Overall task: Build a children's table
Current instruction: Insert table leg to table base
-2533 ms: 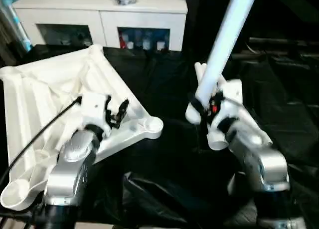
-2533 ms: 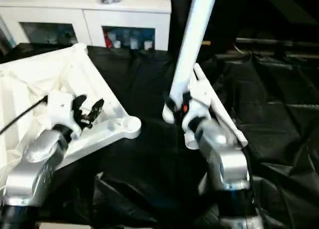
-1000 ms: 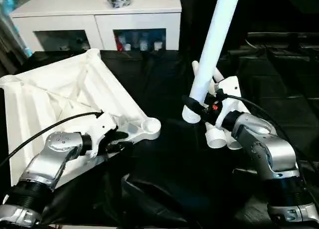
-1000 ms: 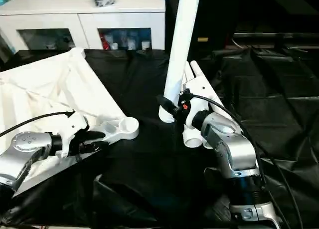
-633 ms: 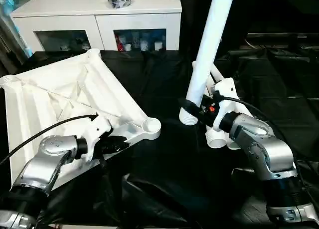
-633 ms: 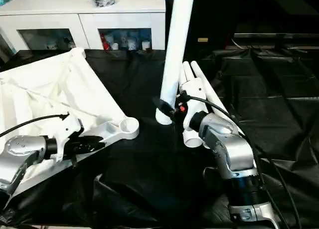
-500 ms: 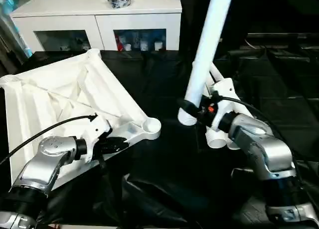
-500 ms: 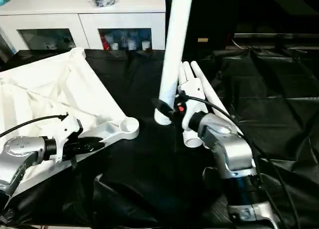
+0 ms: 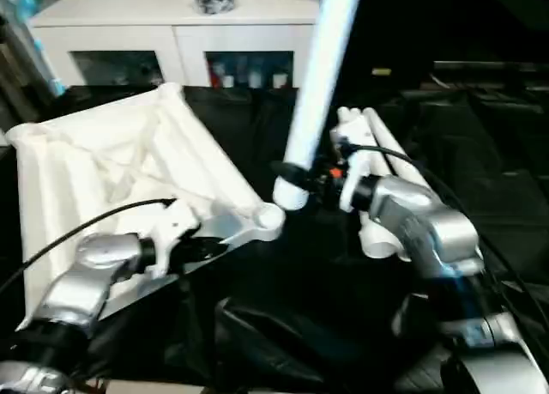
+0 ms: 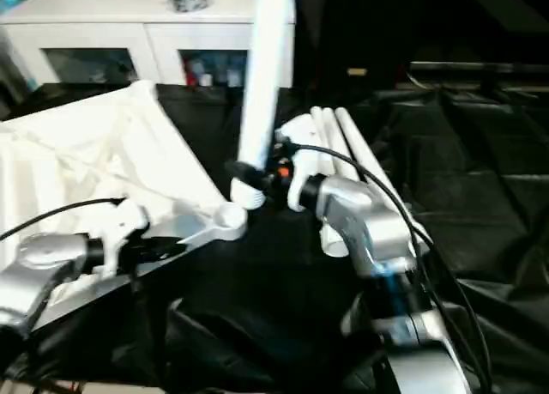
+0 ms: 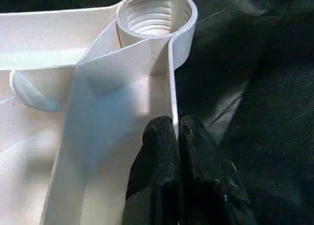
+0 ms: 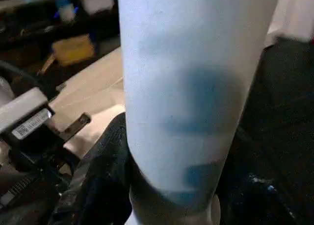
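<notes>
The black-draped work table [image 9: 283, 325] is seen across both eye views, and the white table top [image 9: 103, 171] is laid on its left part, ribbed underside up, one rounded corner socket [image 9: 268, 215] turned toward the middle. Behind the work table a white cabinet [image 9: 171, 25] with glass doors is seen, small items being kept behind the glass, too blurred to be told.

The left arm is stretched low and forward from the lower left, its silver forearm lying over the near edge of the top. The left gripper [image 9: 199, 250] is closed on the thin rim of the top, just short of the corner socket. In the left wrist view the two black fingers [image 11: 159, 151] are pressed together with the white rim wall between them, and the socket [image 11: 156, 14] is shown as an open, threaded ring.

The right arm is bent in from the lower right, its wrist turned toward the middle. The right gripper [image 9: 319, 184] is clamped around a leg [image 9: 313, 76] near its lower end; the leg is held nearly upright, its end just above and beside the socket, apart from it. In the right wrist view the leg [image 12: 191, 87] is seen close, black fingers [image 12: 105, 171] wrapped at its base.

Three more legs [image 9: 377, 154] are laid side by side on the black cloth behind the right wrist.
</notes>
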Controlling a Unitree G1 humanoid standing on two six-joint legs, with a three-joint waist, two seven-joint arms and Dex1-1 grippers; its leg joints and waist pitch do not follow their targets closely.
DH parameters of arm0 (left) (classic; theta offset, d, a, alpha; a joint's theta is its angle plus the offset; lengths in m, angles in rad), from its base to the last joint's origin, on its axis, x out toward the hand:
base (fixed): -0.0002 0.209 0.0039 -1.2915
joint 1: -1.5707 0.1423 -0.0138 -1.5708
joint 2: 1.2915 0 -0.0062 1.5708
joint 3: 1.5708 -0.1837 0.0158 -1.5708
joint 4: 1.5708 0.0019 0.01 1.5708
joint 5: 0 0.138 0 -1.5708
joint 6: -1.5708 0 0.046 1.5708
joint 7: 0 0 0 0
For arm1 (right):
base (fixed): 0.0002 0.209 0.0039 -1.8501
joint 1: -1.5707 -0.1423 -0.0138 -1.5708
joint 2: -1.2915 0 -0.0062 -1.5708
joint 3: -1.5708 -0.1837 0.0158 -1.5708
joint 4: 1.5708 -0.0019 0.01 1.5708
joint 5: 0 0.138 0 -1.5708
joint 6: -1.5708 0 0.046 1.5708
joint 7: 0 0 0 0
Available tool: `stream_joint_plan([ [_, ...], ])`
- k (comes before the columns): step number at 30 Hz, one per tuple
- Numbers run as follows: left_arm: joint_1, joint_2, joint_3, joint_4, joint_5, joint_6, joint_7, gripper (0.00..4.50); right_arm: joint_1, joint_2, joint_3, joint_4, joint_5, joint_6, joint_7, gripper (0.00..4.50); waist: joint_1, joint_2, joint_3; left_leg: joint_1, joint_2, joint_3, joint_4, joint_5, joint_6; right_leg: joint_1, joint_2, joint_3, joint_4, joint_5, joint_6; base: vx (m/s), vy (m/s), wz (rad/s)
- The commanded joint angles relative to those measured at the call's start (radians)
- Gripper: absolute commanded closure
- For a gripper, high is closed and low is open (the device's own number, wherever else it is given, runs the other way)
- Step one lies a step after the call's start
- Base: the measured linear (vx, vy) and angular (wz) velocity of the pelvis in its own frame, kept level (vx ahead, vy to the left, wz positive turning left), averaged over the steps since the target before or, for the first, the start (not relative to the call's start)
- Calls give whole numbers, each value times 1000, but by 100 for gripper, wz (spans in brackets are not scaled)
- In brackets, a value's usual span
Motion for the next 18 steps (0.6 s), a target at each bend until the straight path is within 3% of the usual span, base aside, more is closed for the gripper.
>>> stream_joint_plan([
  [1, -4, -36, -49, -9, -6, -2, -20, 450, -16, -2, 14, 30, -26, -18, 13, 262, -8, -10, -67, 40, 70, -24, -81, -198, -25, 17, -81, 38, -74, -63, -251, 0, 0, 0],
  [4, -10, -51, -51, -5, -3, -4, -18, 450, -16, -5, 32, 63, -47, -30, 16, 262, 1, -10, -67, 38, 70, -25, -83, -200, -32, 18, -83, 38, -75, -90, -235, 0, 0, 0],
  [11, -27, -69, -60, -19, 7, 8, -26, 450, -31, 8, 62, 160, -86, -67, 25, 262, 0, -11, -67, 36, 70, -25, -83, -210, -30, 16, -84, 38, -78, -114, -226, 0, 0, 0],
  [18, -34, -62, -48, 7, 9, 0, -32, 450, -17, -10, 28, 144, -89, -73, 14, 262, 0, -8, -67, 38, 71, -24, -87, -231, -36, 15, -83, 38, -78, -116, -219, 0, 0, 0],
])
